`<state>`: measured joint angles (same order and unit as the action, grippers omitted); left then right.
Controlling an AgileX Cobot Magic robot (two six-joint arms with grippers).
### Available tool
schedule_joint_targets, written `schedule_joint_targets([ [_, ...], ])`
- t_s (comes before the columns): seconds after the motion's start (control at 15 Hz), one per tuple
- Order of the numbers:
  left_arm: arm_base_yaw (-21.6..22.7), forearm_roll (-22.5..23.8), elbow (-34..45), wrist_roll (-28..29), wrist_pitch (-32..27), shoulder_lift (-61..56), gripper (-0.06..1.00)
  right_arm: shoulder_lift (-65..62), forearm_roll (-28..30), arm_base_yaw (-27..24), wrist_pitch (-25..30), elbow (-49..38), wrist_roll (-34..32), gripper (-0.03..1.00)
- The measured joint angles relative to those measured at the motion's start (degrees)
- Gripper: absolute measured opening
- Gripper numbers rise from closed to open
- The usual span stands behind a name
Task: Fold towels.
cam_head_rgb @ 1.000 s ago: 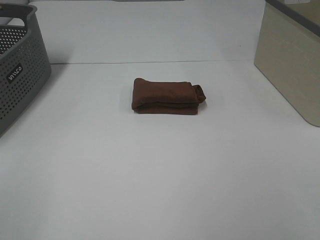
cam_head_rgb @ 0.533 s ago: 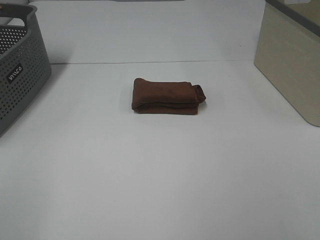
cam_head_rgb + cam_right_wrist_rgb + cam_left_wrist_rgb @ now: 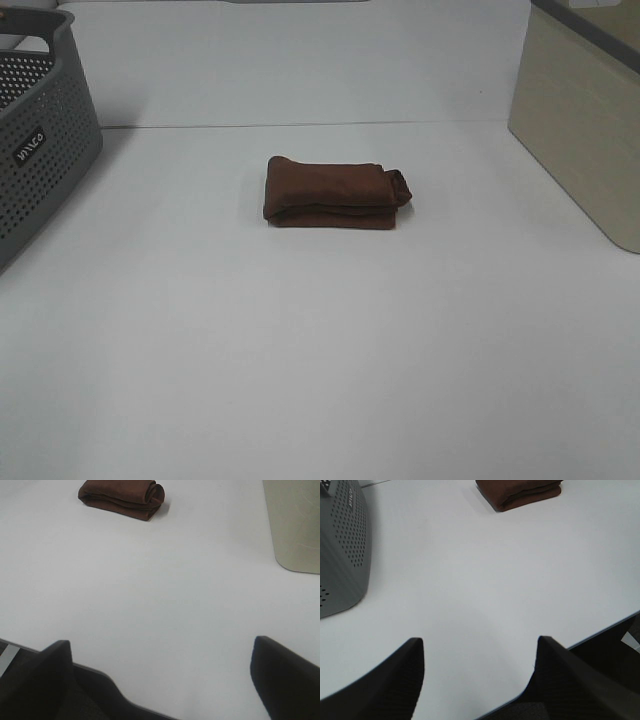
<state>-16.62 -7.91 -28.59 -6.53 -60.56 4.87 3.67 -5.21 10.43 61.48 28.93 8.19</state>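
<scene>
From the high camera, the towel [image 3: 335, 194] lies in the middle of the white table [image 3: 320, 350], already doubled into a thick compact bundle with layered edges facing the camera and a rolled end on the right; I judge the folding done or nearly done, with at most a tidying of that bulging end left; neither of my arms shows in this view. The grey perforated basket [image 3: 40, 150] stands at the far left, well apart from the towel; I cannot see into it from here; the beige bin [image 3: 580, 140] stands at the far right, and its inside is hidden too.

From my left wrist, my left gripper [image 3: 480, 680] hangs near the table's front edge, its two dark fingers [image 3: 395, 680] spread apart with nothing between them but bare tabletop; the folded towel [image 3: 522, 492] sits far off, untouched; the grey basket [image 3: 342, 550] shows only its outer wall, so its contents I cannot tell.

From my right wrist, my right gripper [image 3: 160, 680] stands spread very wide, fingers [image 3: 285, 675] empty, over the table's near edge; the towel [image 3: 122, 497] lies well away from it; the beige bin [image 3: 292, 525] shows only its side, nothing of its inside.
</scene>
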Motion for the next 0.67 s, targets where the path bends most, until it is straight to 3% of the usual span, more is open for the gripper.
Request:
schedule_joint_targets([
  [0.2,3.38,0.00,0.00,-0.06,0.00,0.00,0.62,0.00,0.00,-0.11,0.00,0.00,0.00,0.90],
  [0.27,6.70,0.00,0.00,-0.06,0.00,-0.06,0.62,0.00,0.00,-1.09,0.00,0.00,0.00,0.90],
  [0.47,14.55,0.00,0.00,-0.06,0.00,-0.11,0.62,0.00,-0.06,-7.68,0.00,0.00,0.00,0.90],
  [0.67,15.99,0.00,0.00,-0.06,0.00,-3.38,0.62,0.00,-0.40,-10.43,0.00,0.00,0.00,0.90],
])
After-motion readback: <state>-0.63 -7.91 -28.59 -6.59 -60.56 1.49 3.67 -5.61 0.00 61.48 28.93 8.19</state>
